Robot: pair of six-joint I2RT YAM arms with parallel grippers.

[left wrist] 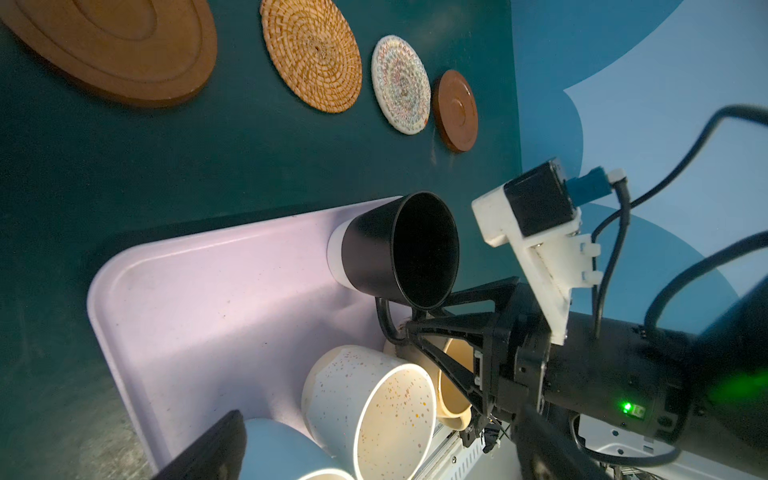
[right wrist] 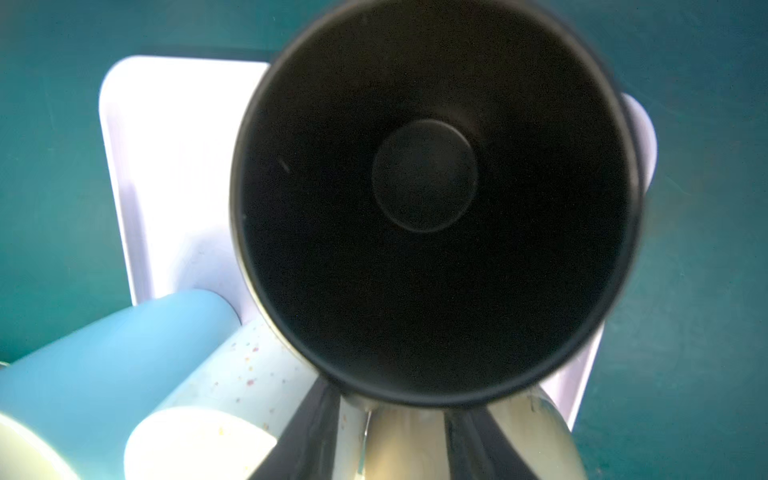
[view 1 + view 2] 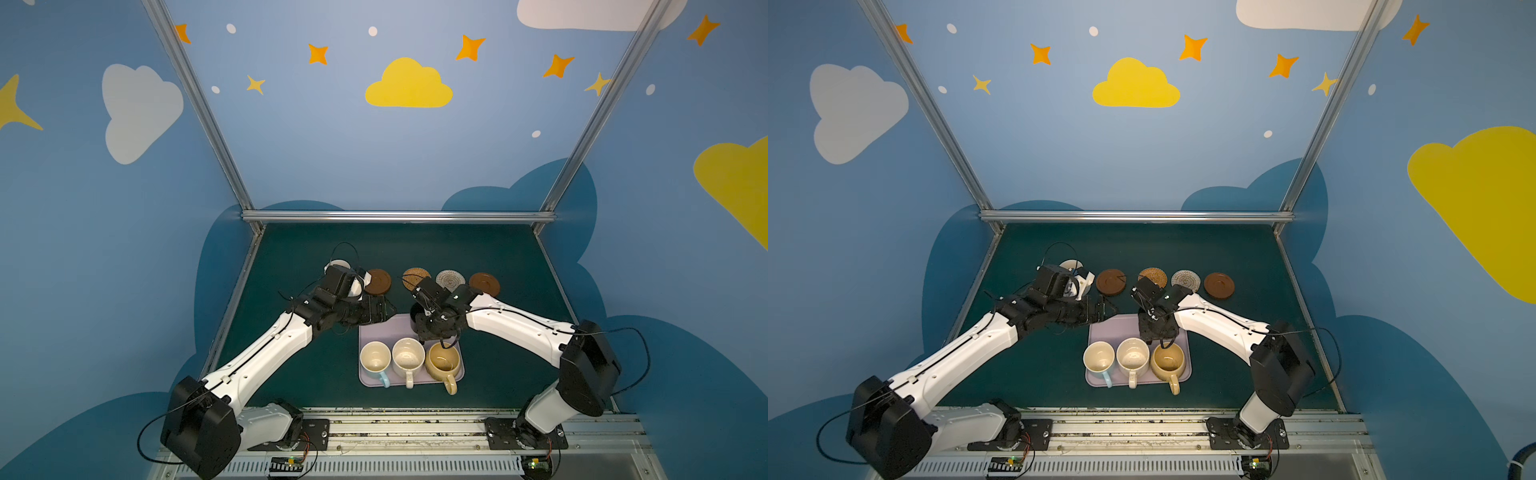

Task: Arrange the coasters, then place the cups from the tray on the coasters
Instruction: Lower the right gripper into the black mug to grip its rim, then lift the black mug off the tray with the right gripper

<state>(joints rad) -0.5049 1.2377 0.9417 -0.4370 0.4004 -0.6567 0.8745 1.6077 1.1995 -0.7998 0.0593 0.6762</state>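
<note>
Arms flank the tray, one on each side. Left gripper hovers at the tray's far left corner, jaws spread wide and empty. Black mug stands upright by the tray's far edge, right of centre. Its handle faces the tray's near edge and the three other mugs. Right gripper points straight down, parallel to the mug's upright axis, with its fingers at the handle's top. Whether they already pinch it cannot be told. Right arm is judged the nearer. The lift likely runs straight up, then beyond the tray's far edge to the bare coasters.
</note>
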